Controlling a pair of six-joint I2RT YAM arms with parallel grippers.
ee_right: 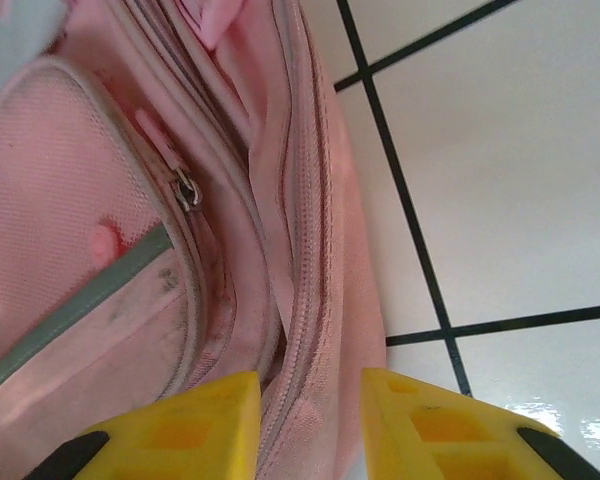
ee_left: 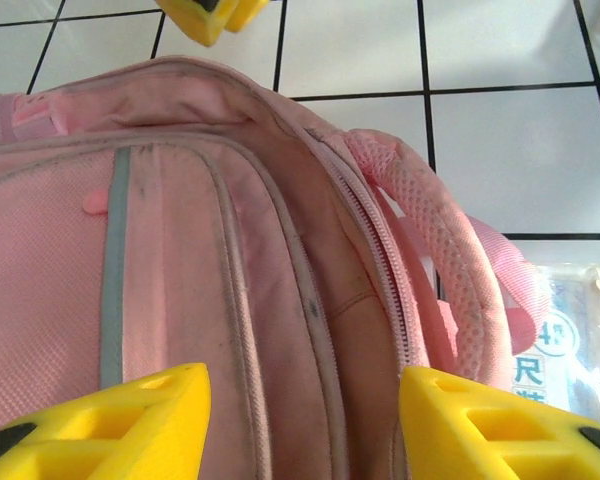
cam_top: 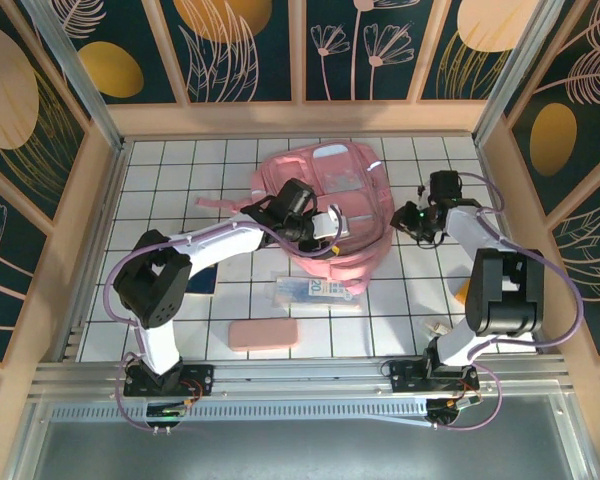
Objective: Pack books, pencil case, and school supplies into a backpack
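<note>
My left pincer [ee_left: 300, 425] hangs spread and empty over the large soft pink backpack [cam_top: 330, 180], a finger either side of its open zip [ee_left: 380, 250] — to keep the mouth wide, I judge. My right pincer [ee_right: 310, 425] straddles the bag's right-hand zip seam [ee_right: 305, 250]; whether it has clenched the fabric I cannot tell. The plain salmon-pink oblong case [cam_top: 263, 335], clear printed flat packet [cam_top: 315, 291] and thin navy book [cam_top: 202, 282] lie outside on the white tiles [cam_top: 420, 300] — my left arm [cam_top: 220, 245] crosses above the book.
</note>
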